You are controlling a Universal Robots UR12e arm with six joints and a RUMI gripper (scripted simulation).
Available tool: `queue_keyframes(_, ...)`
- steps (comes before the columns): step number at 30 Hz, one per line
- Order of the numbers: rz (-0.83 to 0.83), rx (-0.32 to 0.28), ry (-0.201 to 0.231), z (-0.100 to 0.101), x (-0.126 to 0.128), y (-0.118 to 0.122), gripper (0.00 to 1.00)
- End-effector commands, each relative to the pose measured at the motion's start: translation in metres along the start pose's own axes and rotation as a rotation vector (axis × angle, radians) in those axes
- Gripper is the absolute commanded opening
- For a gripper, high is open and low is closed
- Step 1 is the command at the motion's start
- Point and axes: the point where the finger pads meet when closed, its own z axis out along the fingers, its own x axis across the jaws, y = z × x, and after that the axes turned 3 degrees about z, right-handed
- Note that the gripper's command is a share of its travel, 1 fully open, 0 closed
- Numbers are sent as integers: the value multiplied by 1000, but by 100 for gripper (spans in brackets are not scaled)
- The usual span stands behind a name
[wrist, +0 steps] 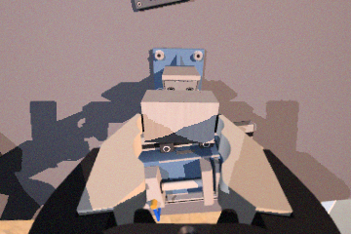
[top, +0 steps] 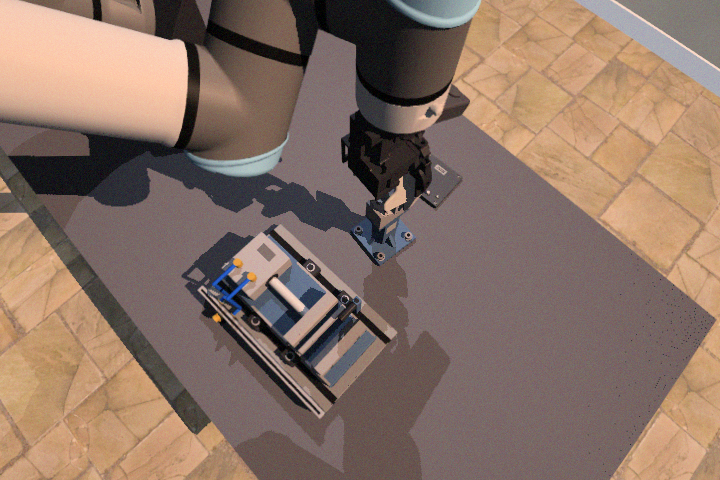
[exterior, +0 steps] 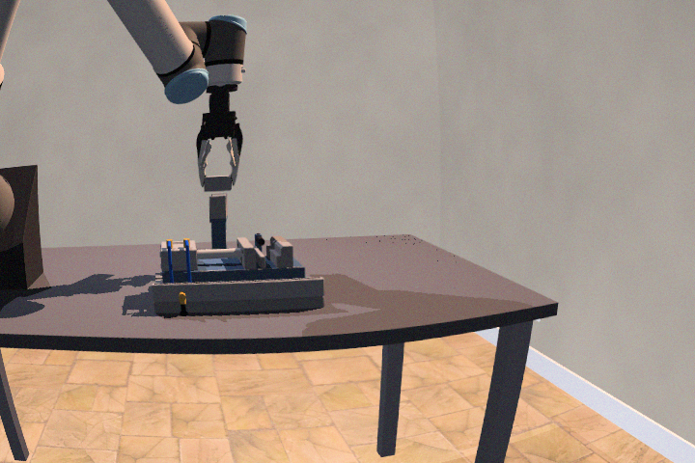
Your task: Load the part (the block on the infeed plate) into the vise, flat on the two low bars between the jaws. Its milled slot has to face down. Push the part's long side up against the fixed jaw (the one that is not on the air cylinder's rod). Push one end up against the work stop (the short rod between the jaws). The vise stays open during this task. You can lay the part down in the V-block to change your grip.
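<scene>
Currently, from the top, the gripper (top: 384, 211) (exterior: 217, 182) (wrist: 178, 115) is over the blue stand (top: 381, 246) (exterior: 217, 233) (wrist: 178, 55); the vise (top: 314, 319) (exterior: 274, 273) (wrist: 166, 158) lies to one side, with no part loaded. The arm hides much of the grip.

From the exterior, the fingers are closed on the part (top: 382, 216) (exterior: 217, 183) (wrist: 179, 117), a grey block spanning their tips. Just below them is the stand's grey head (exterior: 217, 207) (wrist: 180, 75), a narrow gap apart. Lowering off-centre could catch an edge and twist the block.

From the wrist, the part sits between both fingertips, the head beyond it. The slot cannot be made out, so a wrong turn could load it slot-up. Gripped near its ends, the block might leave a fingertip striking the work stop (top: 348, 310) (exterior: 259, 238).
</scene>
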Motion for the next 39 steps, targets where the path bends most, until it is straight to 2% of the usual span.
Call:
queue_keyframes(1, 0, 1, 1, -1, 0, 0, 0)
queue_keyframes(27, 0, 1, 1, -8, 0, 0, 0)
queue_keyframes(39, 0, 1, 1, -24, 0, 0, 0)
